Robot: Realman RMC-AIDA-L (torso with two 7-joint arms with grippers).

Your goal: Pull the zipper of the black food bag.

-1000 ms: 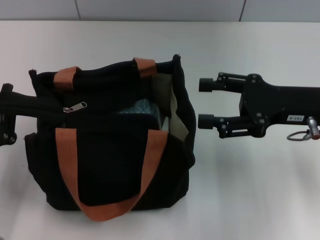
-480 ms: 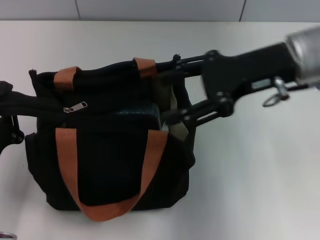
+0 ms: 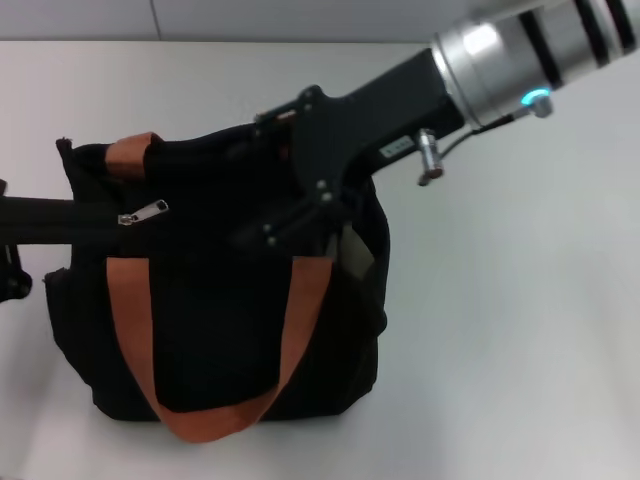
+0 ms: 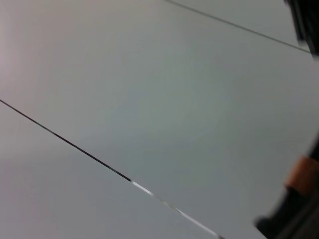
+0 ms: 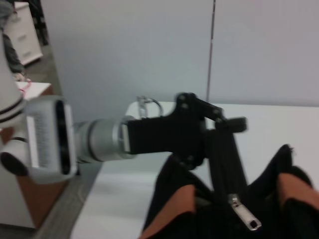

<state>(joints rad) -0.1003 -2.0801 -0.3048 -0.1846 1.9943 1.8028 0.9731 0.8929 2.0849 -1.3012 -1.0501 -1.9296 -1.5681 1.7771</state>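
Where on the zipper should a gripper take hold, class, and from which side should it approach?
Grip the free end of the zipper tab. It lies flat on the black food bag, angled toward the bag's open side, so probably come from above. The left gripper holds the bag's edge; the right gripper is above the opening.

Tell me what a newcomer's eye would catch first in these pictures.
First, the big black bag with orange handles, standing mid-table. Next, the right claw, reaching from the right across the bag's open top. Then the small silver zipper pull on the bag's left top edge, beside the left claw, which holds that end.
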